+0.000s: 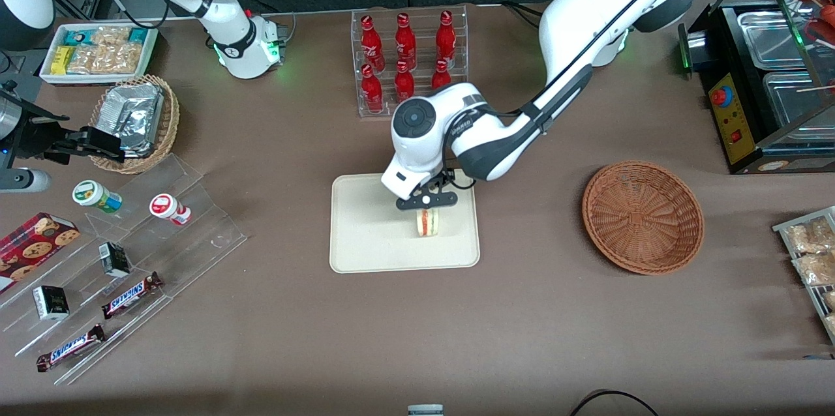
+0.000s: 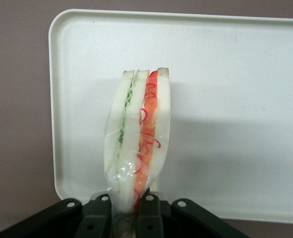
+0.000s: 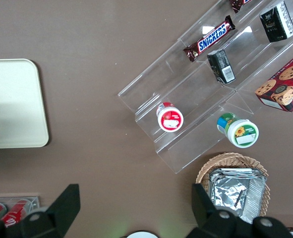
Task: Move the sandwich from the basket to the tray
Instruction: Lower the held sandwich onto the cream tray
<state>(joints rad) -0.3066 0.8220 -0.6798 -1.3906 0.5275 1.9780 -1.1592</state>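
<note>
The tray lay at the middle of the table, with the rack of bottles farther from the front camera than it. The gripper hung over the tray, clamped on the sandwich, which stood on edge above the tray's surface. The basket sat beside the tray toward the working arm's end, apart from it. Toward the parked arm's end lay a clear stepped stand holding candy bars and small cups.

The hand covers the top of the sandwich; the wrist view cuts off its fingers.
</note>
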